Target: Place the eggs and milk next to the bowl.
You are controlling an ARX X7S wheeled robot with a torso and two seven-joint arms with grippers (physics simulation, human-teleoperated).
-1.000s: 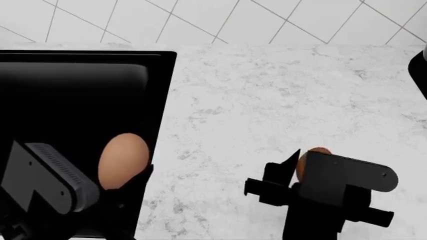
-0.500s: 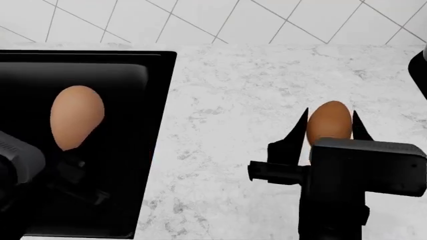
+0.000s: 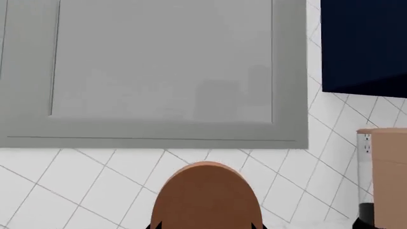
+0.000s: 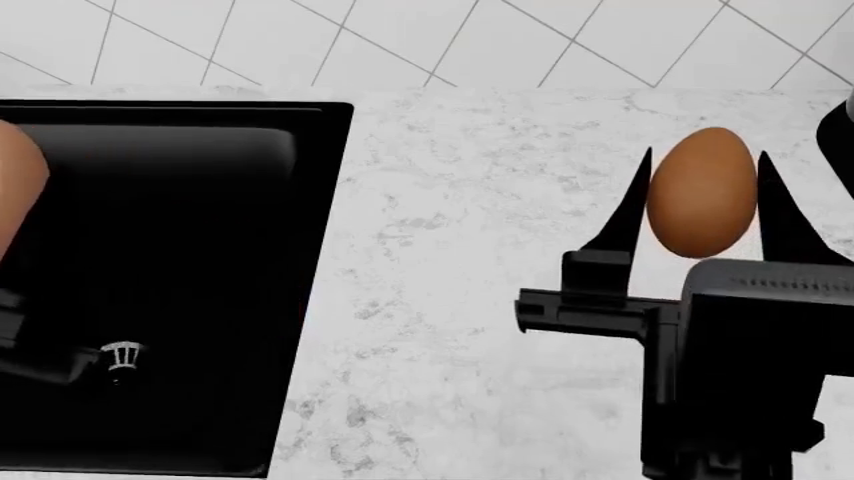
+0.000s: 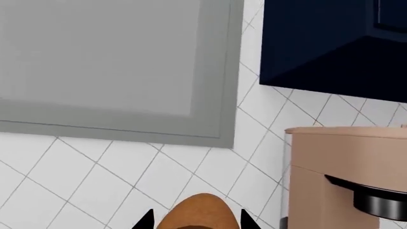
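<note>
Both eggs have risen since a moment ago. Right pincer (image 4: 703,195) clenches its egg (image 4: 702,192) at 2 o'clock above the tabletop (image 4: 481,260); left pincer's grasped egg (image 4: 19,190) sits at 9 o'clock over the sink (image 4: 200,300).

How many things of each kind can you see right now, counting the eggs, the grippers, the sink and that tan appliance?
Eggs: 2, one in the right gripper, one in the left gripper
Grippers: 2
Sink: 1
Tan appliance: 1
Total: 6
No bowl or milk bottle shows in any view.
</note>
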